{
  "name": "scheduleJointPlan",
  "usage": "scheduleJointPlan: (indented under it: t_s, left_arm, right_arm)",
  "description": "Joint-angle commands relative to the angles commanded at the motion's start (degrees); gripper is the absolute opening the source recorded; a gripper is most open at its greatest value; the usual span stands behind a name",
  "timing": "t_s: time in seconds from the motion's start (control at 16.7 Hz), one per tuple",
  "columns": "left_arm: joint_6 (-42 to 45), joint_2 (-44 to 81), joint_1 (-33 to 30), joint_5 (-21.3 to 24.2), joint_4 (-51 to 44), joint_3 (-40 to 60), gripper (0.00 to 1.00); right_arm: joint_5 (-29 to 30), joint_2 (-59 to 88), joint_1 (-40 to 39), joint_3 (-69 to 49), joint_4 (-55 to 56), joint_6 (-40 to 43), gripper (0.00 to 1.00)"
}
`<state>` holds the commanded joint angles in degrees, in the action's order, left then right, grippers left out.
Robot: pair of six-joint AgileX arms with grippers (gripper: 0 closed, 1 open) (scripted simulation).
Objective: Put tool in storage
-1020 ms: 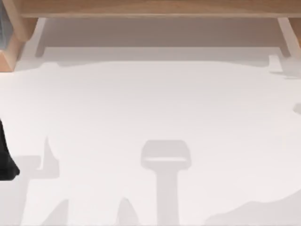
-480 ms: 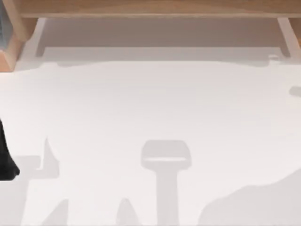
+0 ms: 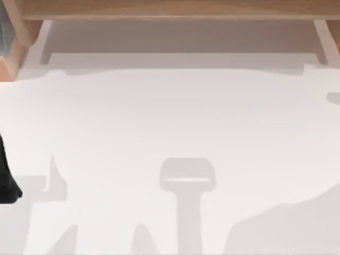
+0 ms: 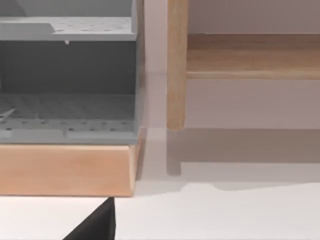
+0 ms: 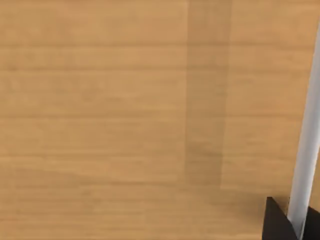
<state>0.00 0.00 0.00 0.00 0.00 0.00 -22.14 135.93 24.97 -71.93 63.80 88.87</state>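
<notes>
Where the stapler lies cannot be told from these views.

The nearest hint of storage is the grey shelf unit (image 4: 67,80), seen from the left wrist. It has perforated grey floors on two levels and sits on a pale wooden base (image 4: 65,170). Just beside the grey shelf unit stands a wooden post (image 4: 176,65), upright, and a wooden rail (image 4: 252,55) runs away from that post. The white desk (image 4: 225,215) spreads out in front of the grey shelf unit. A black wedge of the left claw (image 4: 97,225) juts in low over the desk, near the wooden base. Whether that claw is spread or pressed together I cannot tell.

From above, a sliver of the grey shelf unit (image 3: 2,32) sits at the far left corner, with the wooden frame (image 3: 170,9) running along the back. The left arm (image 3: 6,175) is a dark shape at the desk's left edge, in front of the grey shelf unit.

The right wrist view faces a wooden board (image 5: 100,125) at close range. A black tip of the right claw (image 5: 277,224) and a pale bar (image 5: 306,150) show at one side. Its state I cannot tell either.
</notes>
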Motion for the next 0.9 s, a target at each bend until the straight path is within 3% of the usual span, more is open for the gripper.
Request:
scheduleJointPlan:
  t_s: [0.72,0.9]
  left_arm:
    - [0.00,0.00,0.00,0.00,0.00,0.00,1.00]
    - [0.00,0.00,0.00,0.00,0.00,0.00,1.00]
  right_arm:
    - [0.00,0.00,0.00,0.00,0.00,0.00,0.98]
    - [0.00,0.00,0.00,0.00,0.00,0.00,1.00]
